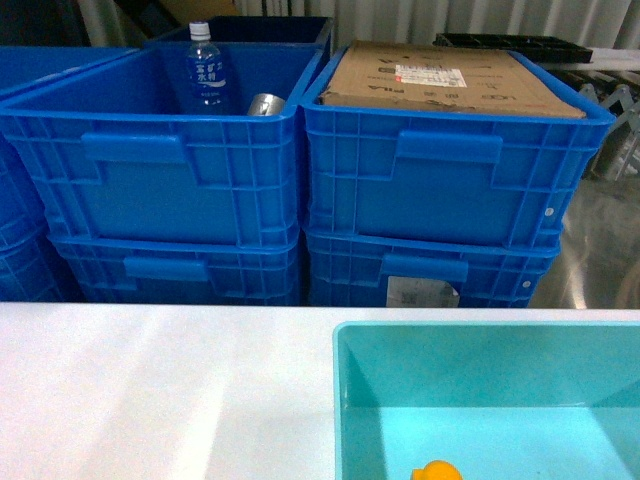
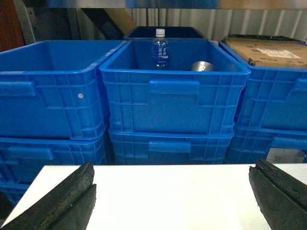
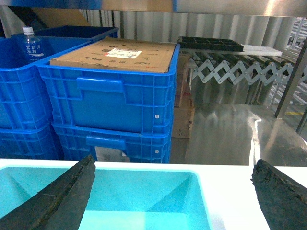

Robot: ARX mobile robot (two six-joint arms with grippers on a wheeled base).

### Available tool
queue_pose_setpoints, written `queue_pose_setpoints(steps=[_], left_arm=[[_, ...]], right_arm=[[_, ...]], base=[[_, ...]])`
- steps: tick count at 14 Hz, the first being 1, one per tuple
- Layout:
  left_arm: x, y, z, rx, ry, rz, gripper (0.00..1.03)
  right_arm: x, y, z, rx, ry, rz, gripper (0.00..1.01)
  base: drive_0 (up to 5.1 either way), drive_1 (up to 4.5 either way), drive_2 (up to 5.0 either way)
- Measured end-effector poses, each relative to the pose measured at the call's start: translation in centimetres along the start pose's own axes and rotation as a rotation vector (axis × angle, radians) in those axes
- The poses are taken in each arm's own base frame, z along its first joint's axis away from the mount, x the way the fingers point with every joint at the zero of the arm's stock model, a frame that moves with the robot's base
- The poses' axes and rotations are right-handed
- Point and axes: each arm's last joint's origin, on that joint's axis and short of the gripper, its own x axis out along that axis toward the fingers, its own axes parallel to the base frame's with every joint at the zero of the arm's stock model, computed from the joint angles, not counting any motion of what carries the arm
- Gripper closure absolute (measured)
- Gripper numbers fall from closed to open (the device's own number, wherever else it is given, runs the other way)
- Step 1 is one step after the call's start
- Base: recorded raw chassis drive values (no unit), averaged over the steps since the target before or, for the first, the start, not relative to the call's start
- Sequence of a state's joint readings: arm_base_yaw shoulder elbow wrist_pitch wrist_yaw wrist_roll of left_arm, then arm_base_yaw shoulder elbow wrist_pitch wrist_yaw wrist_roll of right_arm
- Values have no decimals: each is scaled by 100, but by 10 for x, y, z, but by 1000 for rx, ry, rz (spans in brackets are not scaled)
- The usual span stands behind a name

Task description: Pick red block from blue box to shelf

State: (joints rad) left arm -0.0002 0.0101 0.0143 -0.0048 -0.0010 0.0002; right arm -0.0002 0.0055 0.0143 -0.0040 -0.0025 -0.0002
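The left gripper [image 2: 172,201] hung with its jaws spread wide and nothing between them, over the white table [image 2: 168,196]. Bare tabletop ran ahead of it to the far edge. The right gripper [image 3: 172,196] was likewise splayed and held nothing, poised above the near part of a teal bin [image 3: 144,191].

In the head view neither gripper showed. The table [image 1: 150,390] lay open on the left side, while the teal bin [image 1: 345,400] filled the right, its left wall standing just right of the table's middle. A rounded orange toy [image 1: 437,471] sat in it at the lower frame edge; the rest of its floor in view was bare.

Beyond the table's far edge stood stacked blue crates. The left crate [image 1: 150,170] held a water bottle [image 1: 206,68], upright, and a metal can [image 1: 266,104] beside it. The right crate [image 1: 440,180], touching it side by side, was topped with cardboard [image 1: 440,75]. A steel rail [image 3: 216,5] crossed the top of the right wrist view.

The red block was not visible in any view.
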Motion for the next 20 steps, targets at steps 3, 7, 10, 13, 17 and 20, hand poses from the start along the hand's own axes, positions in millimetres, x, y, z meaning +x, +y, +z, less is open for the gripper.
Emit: queue_pose_setpoints(steps=[3,7,10,13,17,20], left_arm=[[0,0,0,0,0,0,5],[0,0,0,0,0,-1,5],[0,0,0,0,0,0,5],[0,0,0,0,0,0,5],[0,0,0,0,0,0,5],[0,0,0,0,0,0,5]], right_arm=[[0,0,0,0,0,2,3],[56,27,24,89,102,140,3],[115,44,29,135,274,164,3],[124,33,-28,198,566,76,3],[114,29,-47,162,624,65,3],[94,38,-75,111,700,99,3]], base=[[0,0,0],[0,0,0],[0,0,0],[0,0,0],[0,0,0],[0,0,0]])
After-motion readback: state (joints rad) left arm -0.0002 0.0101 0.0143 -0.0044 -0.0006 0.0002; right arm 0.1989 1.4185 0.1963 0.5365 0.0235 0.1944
